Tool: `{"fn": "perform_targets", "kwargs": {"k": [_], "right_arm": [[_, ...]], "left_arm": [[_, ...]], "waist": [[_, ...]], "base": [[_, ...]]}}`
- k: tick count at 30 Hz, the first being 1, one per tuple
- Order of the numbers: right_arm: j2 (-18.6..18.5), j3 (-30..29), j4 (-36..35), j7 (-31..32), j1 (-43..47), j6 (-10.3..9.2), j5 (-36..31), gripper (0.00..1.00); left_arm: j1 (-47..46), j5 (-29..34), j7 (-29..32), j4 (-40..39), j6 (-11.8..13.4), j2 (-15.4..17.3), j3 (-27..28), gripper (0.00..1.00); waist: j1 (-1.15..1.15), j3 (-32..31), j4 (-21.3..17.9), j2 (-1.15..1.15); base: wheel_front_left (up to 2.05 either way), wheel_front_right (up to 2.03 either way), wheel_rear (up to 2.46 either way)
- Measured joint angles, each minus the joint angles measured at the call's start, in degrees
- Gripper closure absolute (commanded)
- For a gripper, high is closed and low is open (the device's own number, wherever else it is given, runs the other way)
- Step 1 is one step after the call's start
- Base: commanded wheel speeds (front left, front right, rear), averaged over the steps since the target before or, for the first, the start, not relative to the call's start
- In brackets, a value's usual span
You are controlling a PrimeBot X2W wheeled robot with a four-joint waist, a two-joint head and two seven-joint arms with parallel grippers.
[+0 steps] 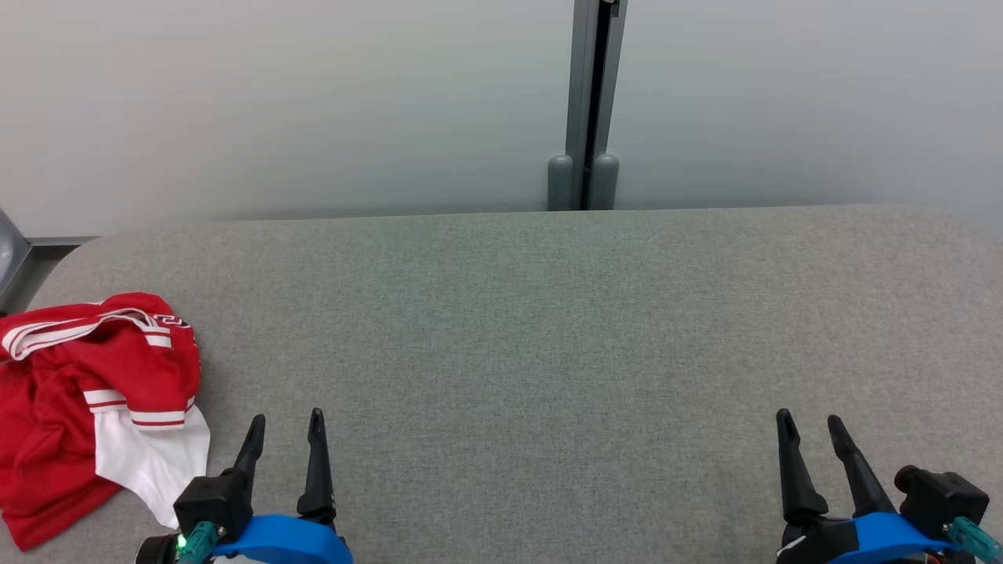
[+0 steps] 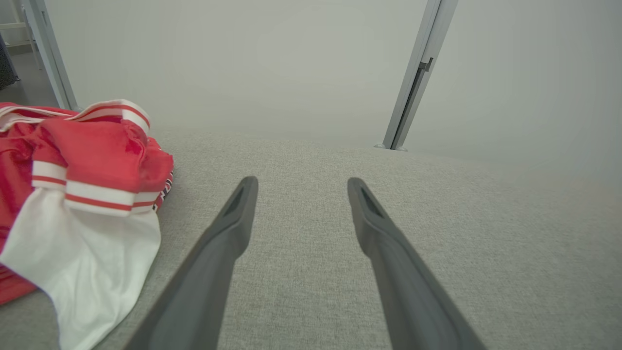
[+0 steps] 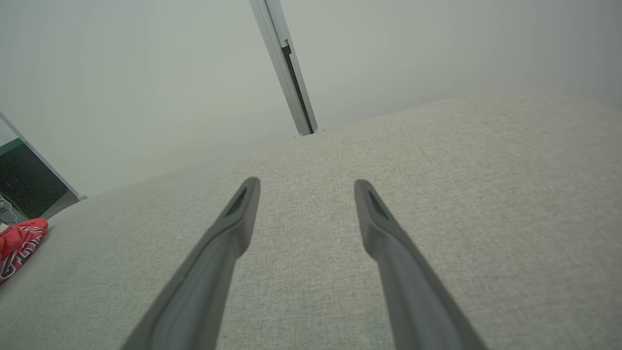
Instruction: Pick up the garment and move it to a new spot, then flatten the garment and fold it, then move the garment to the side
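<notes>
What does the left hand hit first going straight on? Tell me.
Probably the pale wall at the back, as the open left hand points almost level. The crumpled red and white garment lies left of that line.

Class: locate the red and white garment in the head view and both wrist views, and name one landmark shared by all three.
Head view: garment, lower left, beside the left pincer.
Left wrist view: garment, left side.
Right wrist view: garment, a red bit at the left edge.
Shared landmark: the grey upright post at the back.
</notes>
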Motion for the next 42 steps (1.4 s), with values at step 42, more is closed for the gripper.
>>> {"fn": "perform_targets", "kwargs": {"k": [42], "right_arm": [[-0.1,-1.3,-0.5,-0.9,1.3,0.01,-4.0,0.0]], "left_arm": [[0.3,2.5,-0.4,0.1,1.5,2.1,-2.1,0.0]], "waist": [[-0.01,-1.7,11.2,0.0]], "base": [[0.0,0.0,0.0]]}}
